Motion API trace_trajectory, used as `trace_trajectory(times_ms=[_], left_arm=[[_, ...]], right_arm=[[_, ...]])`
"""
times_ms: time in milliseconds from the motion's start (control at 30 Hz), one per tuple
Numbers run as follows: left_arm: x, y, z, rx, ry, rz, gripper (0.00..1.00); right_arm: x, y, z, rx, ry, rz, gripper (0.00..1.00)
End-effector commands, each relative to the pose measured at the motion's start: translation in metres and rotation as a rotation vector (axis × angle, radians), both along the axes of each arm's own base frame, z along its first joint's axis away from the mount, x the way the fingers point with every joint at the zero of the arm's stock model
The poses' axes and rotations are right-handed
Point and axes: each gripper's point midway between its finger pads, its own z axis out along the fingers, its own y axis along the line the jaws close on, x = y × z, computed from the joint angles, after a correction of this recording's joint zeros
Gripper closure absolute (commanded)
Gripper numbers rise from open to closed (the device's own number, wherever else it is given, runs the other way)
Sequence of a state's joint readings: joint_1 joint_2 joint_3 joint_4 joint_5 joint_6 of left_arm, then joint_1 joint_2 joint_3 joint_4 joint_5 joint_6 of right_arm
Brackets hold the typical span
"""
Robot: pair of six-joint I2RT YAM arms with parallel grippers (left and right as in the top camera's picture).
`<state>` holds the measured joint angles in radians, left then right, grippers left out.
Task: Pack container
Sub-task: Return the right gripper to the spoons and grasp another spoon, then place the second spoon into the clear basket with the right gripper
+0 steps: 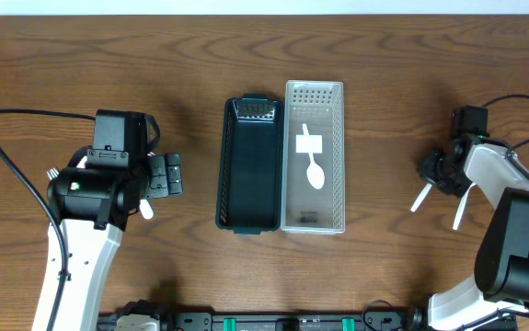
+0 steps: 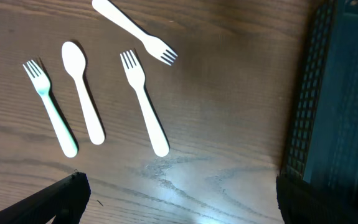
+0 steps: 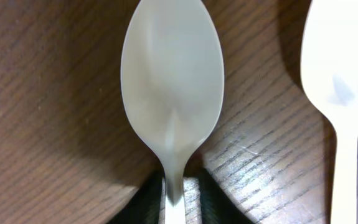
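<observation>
A black container (image 1: 250, 165) and a clear perforated container (image 1: 315, 213) stand side by side mid-table; a white spoon (image 1: 315, 170) lies in the clear one. My right gripper (image 3: 174, 193) is closing on the handle of a white spoon (image 3: 172, 81), still lying on the wood at the right (image 1: 419, 199). A second white spoon (image 3: 347, 93) lies beside it. My left gripper (image 2: 182, 193) is open and empty over bare wood, left of the black container (image 2: 334, 106). Three white forks (image 2: 144, 99) (image 2: 135, 28) (image 2: 51, 109) and a spoon (image 2: 82, 90) lie ahead of it.
The left arm's body (image 1: 98, 188) covers most of the left cutlery in the overhead view; a few white ends show. Cables run along both sides of the table. A black rail (image 1: 282, 322) runs along the front edge.
</observation>
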<state>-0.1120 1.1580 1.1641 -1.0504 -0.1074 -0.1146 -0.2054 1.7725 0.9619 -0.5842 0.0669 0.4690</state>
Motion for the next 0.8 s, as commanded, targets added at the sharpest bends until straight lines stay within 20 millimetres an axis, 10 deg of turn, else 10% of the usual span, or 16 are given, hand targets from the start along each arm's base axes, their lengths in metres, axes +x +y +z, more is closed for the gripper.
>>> trace_trajectory(times_ms=[0, 233, 533, 767], left_arm=[[0.002, 0.001, 0.005, 0.001, -0.009, -0.004, 0.02], [0.002, 0.001, 0.005, 0.001, -0.009, -0.004, 0.02], [0.003, 0.001, 0.005, 0.001, -0.009, -0.004, 0.02], [0.002, 0.001, 0.005, 0.001, -0.009, -0.004, 0.02]], right_arm=[[-0.014, 0.013, -0.017, 0.070, 0.051, 0.004, 0.98], [0.027, 0.039, 0.033, 0.168, -0.075, 0.066, 0.99], [0.086, 0.138, 0.199, 0.154, -0.419, 0.372, 0.98], [0.070, 0.225, 0.200, 0.204, -0.401, 0.515, 0.98]])
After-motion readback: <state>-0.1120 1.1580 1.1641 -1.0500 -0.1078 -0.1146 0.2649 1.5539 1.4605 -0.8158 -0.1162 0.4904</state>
